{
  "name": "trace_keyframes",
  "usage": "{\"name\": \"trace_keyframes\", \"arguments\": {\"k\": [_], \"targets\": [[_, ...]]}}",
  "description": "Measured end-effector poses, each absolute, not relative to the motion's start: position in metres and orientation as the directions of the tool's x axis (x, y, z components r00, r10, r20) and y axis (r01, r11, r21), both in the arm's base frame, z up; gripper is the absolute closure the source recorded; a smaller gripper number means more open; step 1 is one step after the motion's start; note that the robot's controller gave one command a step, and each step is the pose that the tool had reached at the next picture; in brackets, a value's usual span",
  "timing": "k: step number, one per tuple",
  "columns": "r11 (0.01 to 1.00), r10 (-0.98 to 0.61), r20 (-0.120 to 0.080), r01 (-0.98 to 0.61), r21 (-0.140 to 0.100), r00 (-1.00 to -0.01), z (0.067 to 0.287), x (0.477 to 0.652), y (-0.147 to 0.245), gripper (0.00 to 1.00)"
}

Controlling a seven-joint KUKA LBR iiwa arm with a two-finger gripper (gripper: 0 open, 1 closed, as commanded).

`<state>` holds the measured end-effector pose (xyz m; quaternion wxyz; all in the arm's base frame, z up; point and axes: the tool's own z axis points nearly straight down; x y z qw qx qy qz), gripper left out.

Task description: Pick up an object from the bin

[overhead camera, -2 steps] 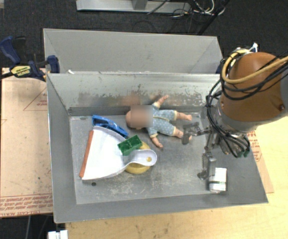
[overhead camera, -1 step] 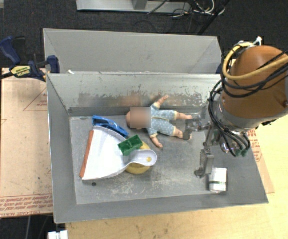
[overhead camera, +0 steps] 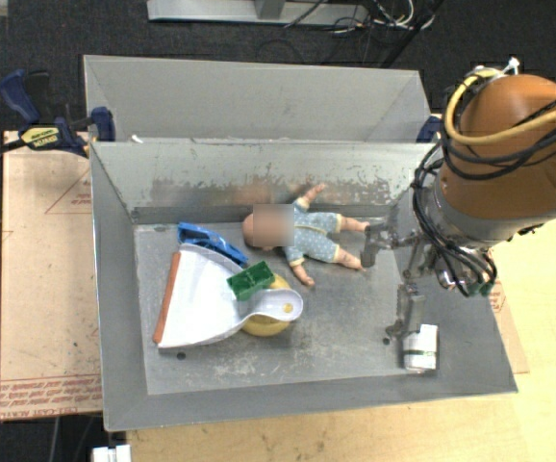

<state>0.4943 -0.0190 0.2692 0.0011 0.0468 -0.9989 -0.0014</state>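
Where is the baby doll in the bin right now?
In the camera view, the baby doll lies mid-bin near the far wall, right of the blue piece and up from the green block.

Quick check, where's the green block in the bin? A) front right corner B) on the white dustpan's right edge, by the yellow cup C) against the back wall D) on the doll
B: the green block lies on the right edge of the white dustpan, right next to the yellow cup.
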Motion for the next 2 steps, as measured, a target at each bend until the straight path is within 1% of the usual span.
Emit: {"name": "trace_keyframes", "arguments": {"k": [1,2], "targets": [[0.978,-0.208,-0.003,-0.208,0.002,-0.978,0.303,0.503,0.005,0.00],[0.976,-0.218,-0.009,-0.218,0.002,-0.976,0.276,0.502,0.021,0.00]]}}
